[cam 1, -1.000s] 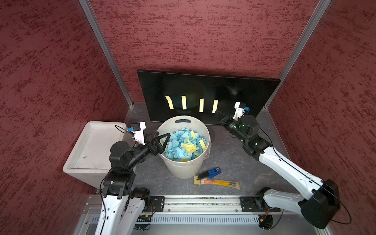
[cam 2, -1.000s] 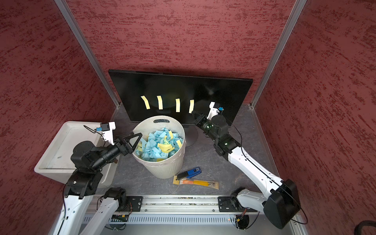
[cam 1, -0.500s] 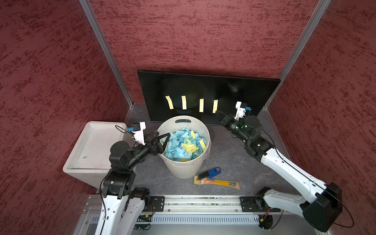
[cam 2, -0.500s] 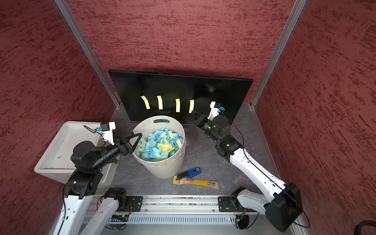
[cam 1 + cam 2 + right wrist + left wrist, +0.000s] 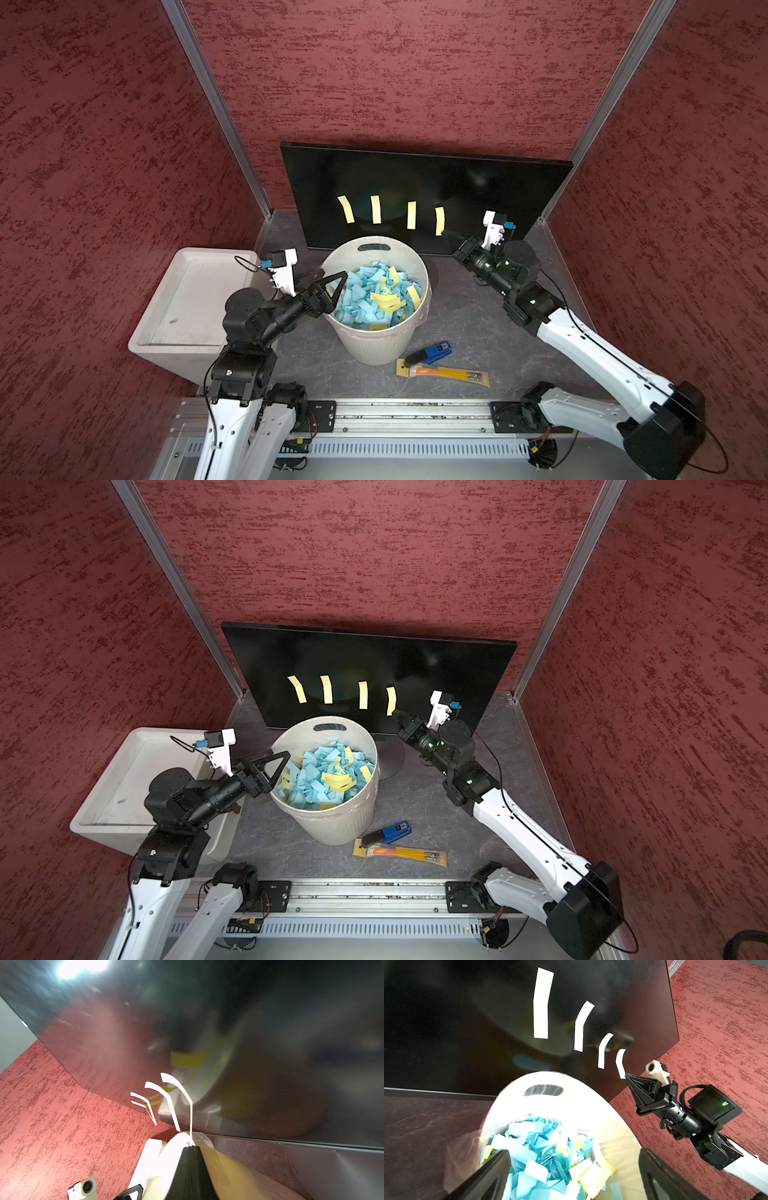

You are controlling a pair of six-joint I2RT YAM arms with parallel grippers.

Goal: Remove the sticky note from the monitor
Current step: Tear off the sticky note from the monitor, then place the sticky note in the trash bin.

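Black monitor (image 5: 415,174), yellow sticky note (image 5: 439,220), white bin (image 5: 374,347), mottled red walls (image 5: 395,75)

The left arm (image 5: 224,432) and the right arm (image 5: 598,357) share one build: glossy white lower links, matte black cylindrical joints. The left pincer (image 5: 334,274) and the right pincer (image 5: 444,232) are black, with triangular open-framed fingers (image 5: 643,1093). A white wrist camera (image 5: 284,266) with a blue plug (image 5: 266,264) and thin black cable (image 5: 245,264) tops each wrist. A green light (image 5: 498,262) glows on the right arm. Screwed black plates (image 5: 322,411) fix both bases to a silver rail (image 5: 415,415).
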